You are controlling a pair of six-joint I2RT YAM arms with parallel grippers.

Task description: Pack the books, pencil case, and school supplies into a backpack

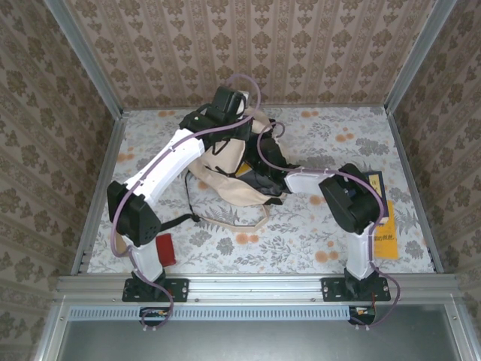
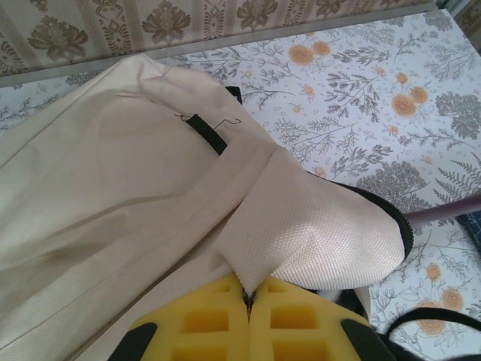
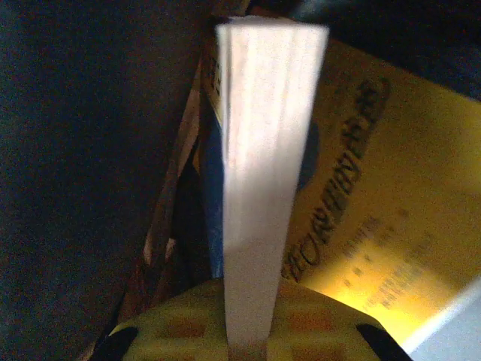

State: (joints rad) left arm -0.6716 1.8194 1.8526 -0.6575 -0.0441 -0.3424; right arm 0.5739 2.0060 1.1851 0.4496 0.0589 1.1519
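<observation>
In L gripper, clamped shut: backpack flap; R gripper nips a book edge-on, yellow book just beside it

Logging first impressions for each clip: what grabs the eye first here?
The cream backpack sits mid-table, both arms reaching to it. The left gripper pinches a flap of its canvas, while the right gripper holds a book edge-on in a dark space beside a yellow book. A red item lies near the left arm's base.
</observation>
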